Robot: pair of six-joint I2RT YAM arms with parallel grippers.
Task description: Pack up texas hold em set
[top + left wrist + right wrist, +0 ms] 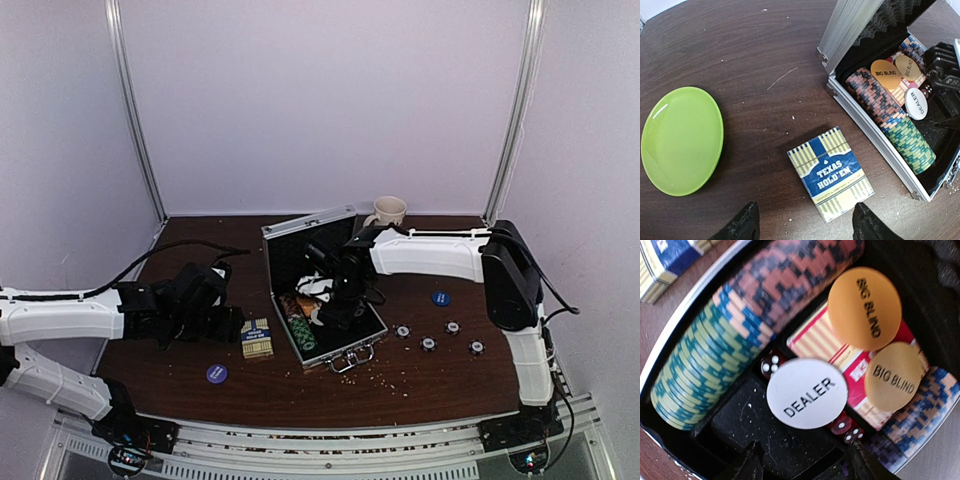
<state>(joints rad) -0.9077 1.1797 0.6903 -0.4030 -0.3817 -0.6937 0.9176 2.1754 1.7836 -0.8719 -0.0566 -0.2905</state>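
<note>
The silver briefcase (312,224) stands open mid-table, lid raised. It holds a row of red and green chips (740,325), a white DEALER button (806,392), two orange BIG BLIND buttons (865,307), a red card deck (820,342) and red dice (771,364). My right gripper (805,467) is open and empty, inside the case just over the black lining by the DEALER button. The blue Texas Hold'em card box (831,172) lies on the table left of the case. My left gripper (805,225) is open, just short of the box.
A green plate (681,140) lies left of the card box. Several loose chips (428,343) and a blue button (441,297) lie right of the case. Another blue button (217,373) lies near the front. A beige mug (388,211) stands behind the case.
</note>
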